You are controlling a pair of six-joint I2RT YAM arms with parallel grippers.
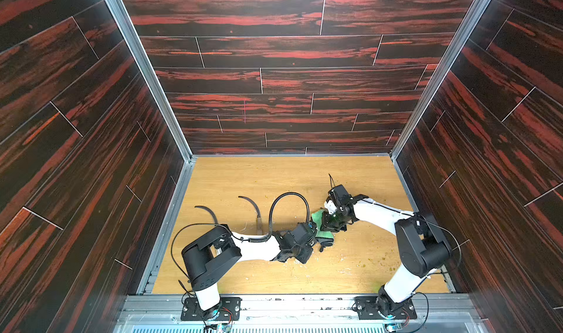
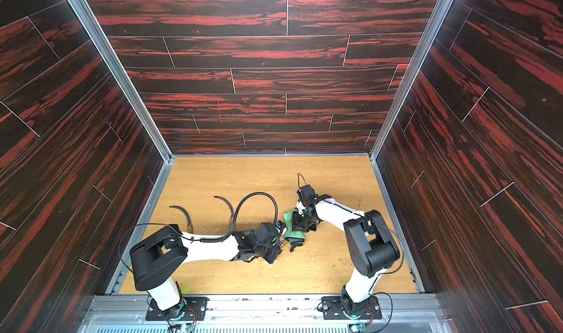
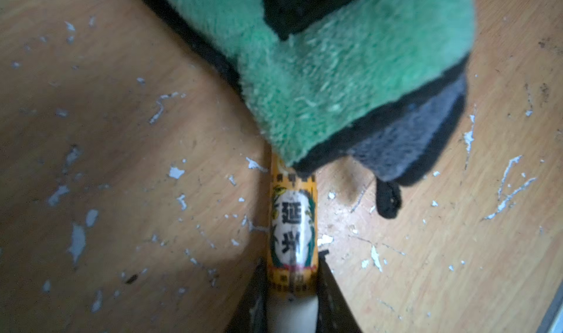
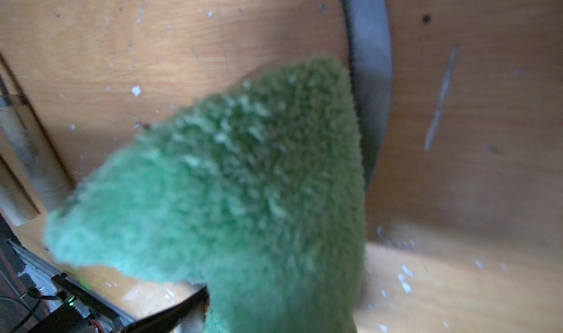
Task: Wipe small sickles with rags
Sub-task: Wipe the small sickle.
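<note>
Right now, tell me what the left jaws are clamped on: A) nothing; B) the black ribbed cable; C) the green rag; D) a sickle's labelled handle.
D: the left wrist view shows the left jaws pinching the sickle handle at its yellow label, with the green rag beyond them.

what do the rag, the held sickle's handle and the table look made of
Rag: fluffy green pile, likely microfibre, dark stitched edging.
Sickle handle: pale smooth wood, probably, under a glossy printed yellow label.
Table: wood-grain board, seemingly laminate, surface chipped with pale flecks.
</note>
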